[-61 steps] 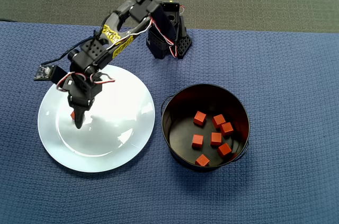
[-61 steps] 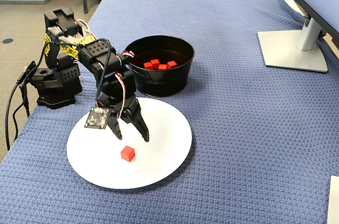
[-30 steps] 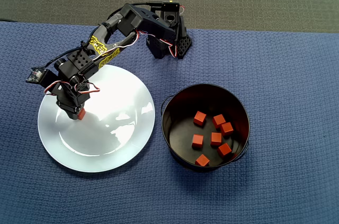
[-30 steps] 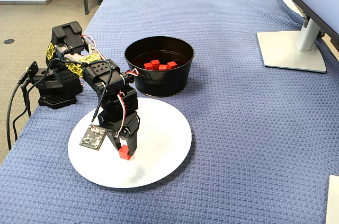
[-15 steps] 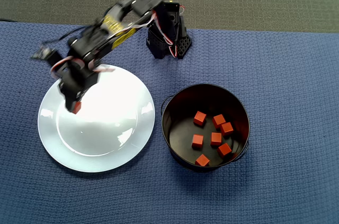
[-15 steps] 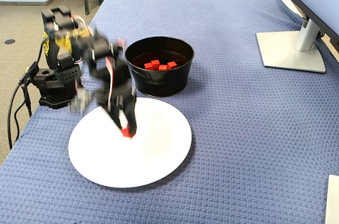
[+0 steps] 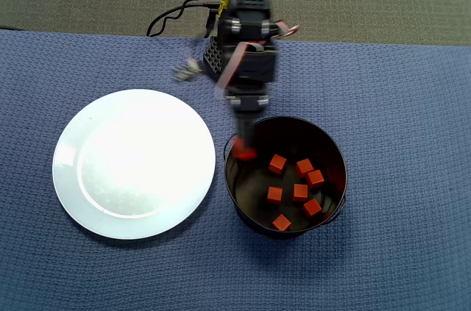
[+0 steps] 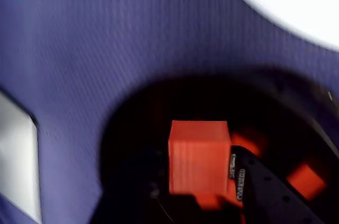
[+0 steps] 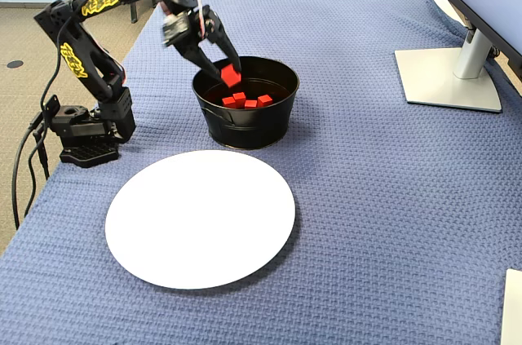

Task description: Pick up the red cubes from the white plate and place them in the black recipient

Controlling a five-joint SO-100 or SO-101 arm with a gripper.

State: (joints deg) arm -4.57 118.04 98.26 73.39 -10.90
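Gripper [image 9: 229, 76] releases one red cube [image 9: 232, 77] from between its fingers, raised over the near-arm edge of the black recipient [image 9: 273, 130]. Below and beyond it, seven red cubes [image 7: 300, 192] lie loose on the pot's floor in the overhead view. The white plate [image 7: 88, 186] sits bare, well apart from the gripper. Yellow patterned bands wrap the arm [image 9: 69, 55]; their markings are too small to read.
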